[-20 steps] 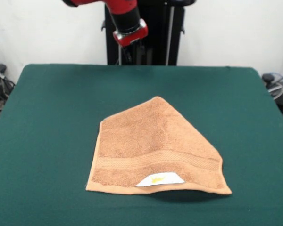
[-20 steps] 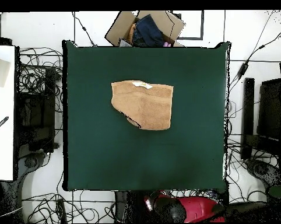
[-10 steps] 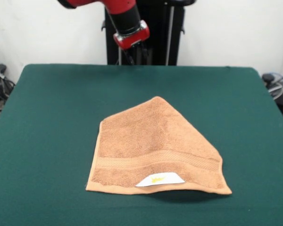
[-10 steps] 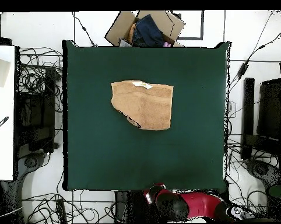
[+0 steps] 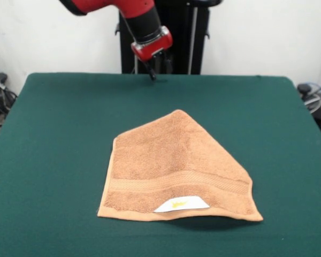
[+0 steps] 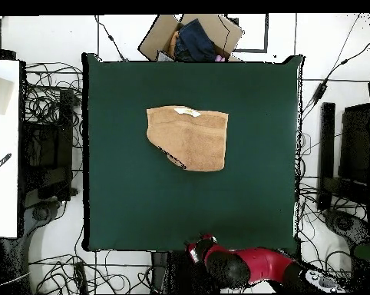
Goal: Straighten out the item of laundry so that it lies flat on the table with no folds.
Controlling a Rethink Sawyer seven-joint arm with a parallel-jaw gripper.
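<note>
Right now the pincer (image 5: 152, 75), open and empty, hangs at the bench (image 5: 53, 134) far edge, approach step; next it needs to reach the towel (image 5: 174, 166) w/ its folded-over corner.

Open brown cardboard box (image 6: 196, 34) holding dark blue cloth (image 6: 194, 40), tangled black cables (image 6: 50, 100) left of the box, white board (image 6: 4, 146) beyond them

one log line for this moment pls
towel: one corner folded over, not flat | gripper: over table's far edge, clear of towel | grasp: none
</note>
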